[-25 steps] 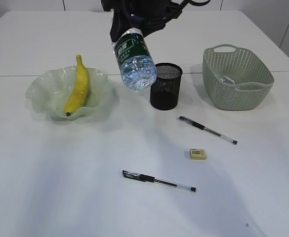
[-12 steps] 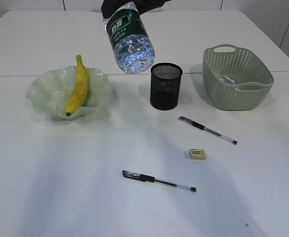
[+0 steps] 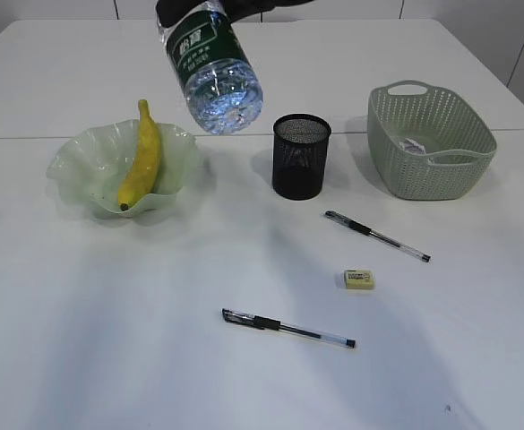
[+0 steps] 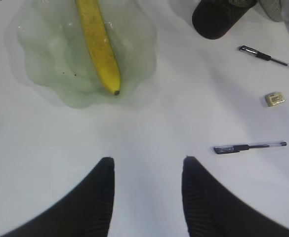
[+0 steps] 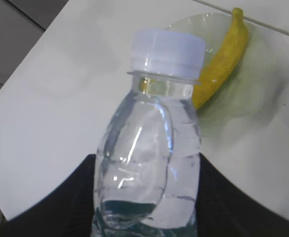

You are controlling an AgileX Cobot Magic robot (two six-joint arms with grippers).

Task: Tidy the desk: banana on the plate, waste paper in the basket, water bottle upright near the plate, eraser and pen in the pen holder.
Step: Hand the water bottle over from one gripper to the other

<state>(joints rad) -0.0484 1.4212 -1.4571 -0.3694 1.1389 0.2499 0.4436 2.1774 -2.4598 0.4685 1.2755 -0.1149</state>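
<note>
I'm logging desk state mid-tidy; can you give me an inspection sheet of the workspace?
Surface: white table, bare in front.
Job's things: yellow banana on pale green glass plate; clear green-labelled water bottle held tilted in the air; two black pens and cream eraser on table; black mesh pen holder; crumpled paper in green basket.
Clutter: nothing seen.
Grippers: left gripper open, empty; right gripper clamps bottle.
Cables: nothing seen.
Surroundings: second white table behind.
</note>
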